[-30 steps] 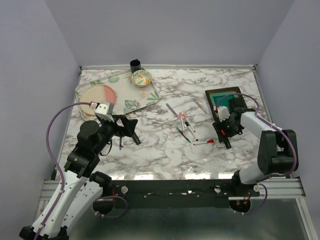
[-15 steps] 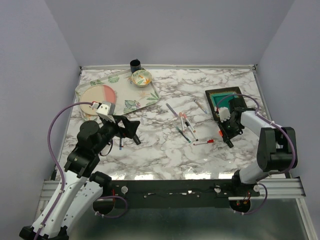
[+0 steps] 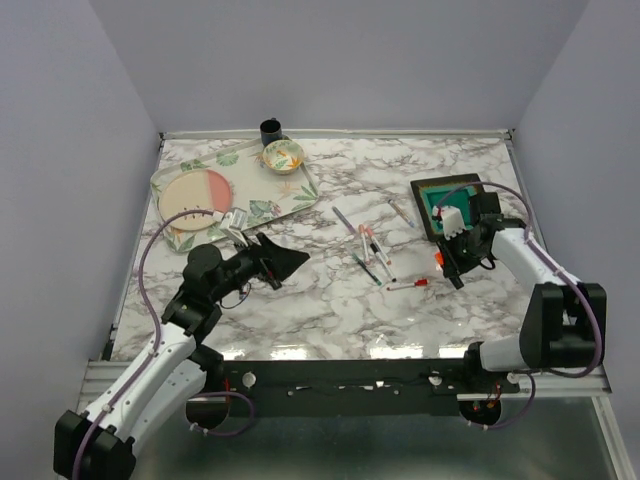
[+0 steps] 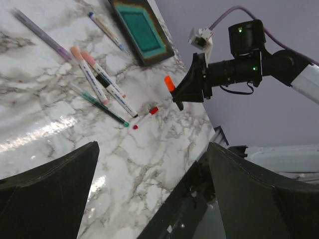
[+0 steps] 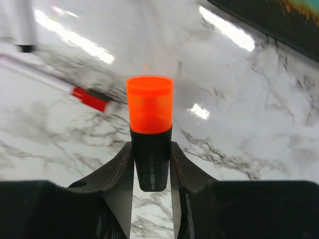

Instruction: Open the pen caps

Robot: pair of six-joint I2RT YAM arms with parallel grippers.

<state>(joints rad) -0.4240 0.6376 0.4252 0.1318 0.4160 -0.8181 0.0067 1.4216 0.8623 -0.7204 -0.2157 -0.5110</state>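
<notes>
Right gripper [image 5: 151,149]: clenched on a black highlighter [image 5: 151,167], its orange cap [image 5: 149,102] on and sticking out past the fingertips. It is held off the marble table [image 3: 330,310], just near of the green-lined tray [image 3: 443,181]. A red-capped pen [image 3: 408,285] lies on the table to its left. More pens [image 3: 368,252] lie loose mid-table. Left gripper [image 3: 285,262]: jaws spread wide, grasping nothing, left of those pens.

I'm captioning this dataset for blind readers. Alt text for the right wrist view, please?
The right pincer grips a black highlighter with its orange cap on, above a marble table. A red-capped white pen lies beyond.
</notes>
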